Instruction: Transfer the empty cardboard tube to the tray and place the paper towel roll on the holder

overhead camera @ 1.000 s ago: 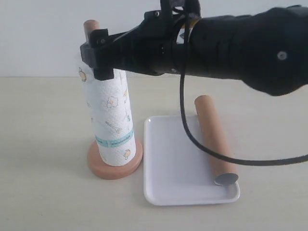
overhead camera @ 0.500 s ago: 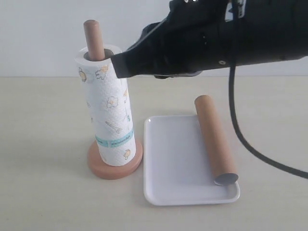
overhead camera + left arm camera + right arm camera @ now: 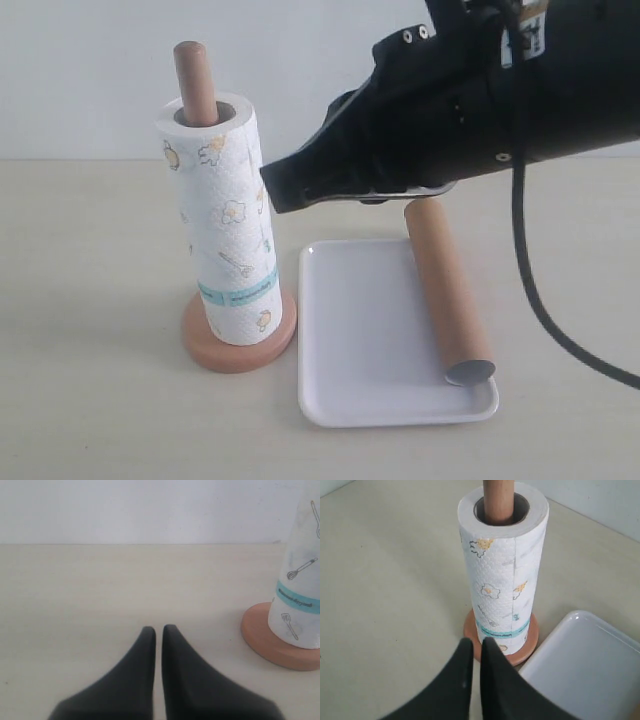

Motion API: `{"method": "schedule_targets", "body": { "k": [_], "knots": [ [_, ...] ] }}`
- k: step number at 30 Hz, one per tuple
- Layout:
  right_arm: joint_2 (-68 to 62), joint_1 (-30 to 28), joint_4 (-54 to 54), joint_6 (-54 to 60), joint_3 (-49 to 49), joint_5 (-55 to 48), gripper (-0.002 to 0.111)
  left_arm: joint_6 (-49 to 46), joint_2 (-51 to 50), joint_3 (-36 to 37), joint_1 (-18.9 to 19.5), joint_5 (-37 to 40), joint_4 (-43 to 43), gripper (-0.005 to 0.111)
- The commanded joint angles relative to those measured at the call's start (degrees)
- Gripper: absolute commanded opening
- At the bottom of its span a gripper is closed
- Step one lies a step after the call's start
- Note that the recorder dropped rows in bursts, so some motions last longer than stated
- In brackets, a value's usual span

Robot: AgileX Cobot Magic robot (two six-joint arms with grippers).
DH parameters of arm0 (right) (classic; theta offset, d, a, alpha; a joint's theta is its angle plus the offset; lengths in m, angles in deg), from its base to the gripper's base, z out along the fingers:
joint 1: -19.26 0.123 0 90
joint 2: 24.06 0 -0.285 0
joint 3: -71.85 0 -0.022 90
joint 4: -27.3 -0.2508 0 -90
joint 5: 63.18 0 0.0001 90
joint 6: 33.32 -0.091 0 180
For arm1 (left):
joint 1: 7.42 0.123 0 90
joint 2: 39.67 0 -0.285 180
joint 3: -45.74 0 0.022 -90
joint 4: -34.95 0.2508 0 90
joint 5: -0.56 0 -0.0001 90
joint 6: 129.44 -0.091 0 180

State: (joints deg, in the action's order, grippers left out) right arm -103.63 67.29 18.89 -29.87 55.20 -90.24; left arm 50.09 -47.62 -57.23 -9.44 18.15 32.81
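The paper towel roll (image 3: 222, 220) stands upright on the holder (image 3: 239, 347), whose pole (image 3: 194, 82) sticks out of its core. The brown cardboard tube (image 3: 447, 290) lies along the right side of the white tray (image 3: 360, 340). My right gripper (image 3: 285, 188) hovers just right of the roll's upper half, shut and holding nothing, apart from the roll. In the right wrist view that gripper (image 3: 474, 642) points at the roll (image 3: 502, 565) and the holder base (image 3: 520, 652). My left gripper (image 3: 158, 630) is shut over bare table, with the roll (image 3: 300, 580) and base (image 3: 272, 642) off to one side.
The beige table (image 3: 90, 300) runs to a white wall behind. The tray corner (image 3: 585, 665) shows in the right wrist view beside the holder. A black cable (image 3: 540, 300) hangs from the right arm above the tube.
My right gripper has shut and pulled back from the roll's top to the right and slightly down. The roll stays seated on the holder; the tube and tray have not moved.
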Motion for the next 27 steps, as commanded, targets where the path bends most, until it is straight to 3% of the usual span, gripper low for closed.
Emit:
{"method": "schedule_targets", "body": {
  "k": [1, 8, 11, 15, 18, 20, 22, 25, 27],
  "knots": [
    [0.53, -0.06, 0.10, 0.09, 0.10, -0.17, 0.005, 0.02, 0.17, 0.19, 0.12, -0.07, -0.15, 0.004],
    [5.82, -0.06, 9.74, 1.17, -0.38, -1.46, 0.005, 0.02, 0.17, 0.19, 0.12, -0.07, -0.15, 0.004],
    [10.83, -0.18, 14.76, 1.17, -6.59, 5.57, 0.005, 0.02, 0.17, 0.19, 0.12, -0.07, -0.15, 0.004],
    [24.51, -3.02, 16.19, -0.32, -28.13, 27.06, 0.005, 0.02, 0.17, 0.19, 0.12, -0.07, -0.15, 0.004],
    [40.79, -11.36, 13.95, -7.70, -44.51, 41.60, 0.005, 0.02, 0.17, 0.19, 0.12, -0.07, -0.15, 0.004],
    [51.67, -17.55, 13.40, -12.67, -49.69, 44.96, 0.005, 0.02, 0.17, 0.19, 0.12, -0.07, -0.15, 0.004],
    [59.80, -25.16, 13.43, -15.96, -51.44, 42.79, 0.005, 0.02, 0.17, 0.19, 0.12, -0.07, -0.15, 0.004],
    [67.15, -37.62, 13.43, -19.18, -51.44, 31.77, 0.005, 0.02, 0.17, 0.19, 0.12, -0.07, -0.15, 0.004],
    [68.23, -41.44, 13.43, -19.70, -51.44, 27.44, 0.005, 0.02, 0.17, 0.19, 0.12, -0.07, -0.15, 0.004]
  ]
}}
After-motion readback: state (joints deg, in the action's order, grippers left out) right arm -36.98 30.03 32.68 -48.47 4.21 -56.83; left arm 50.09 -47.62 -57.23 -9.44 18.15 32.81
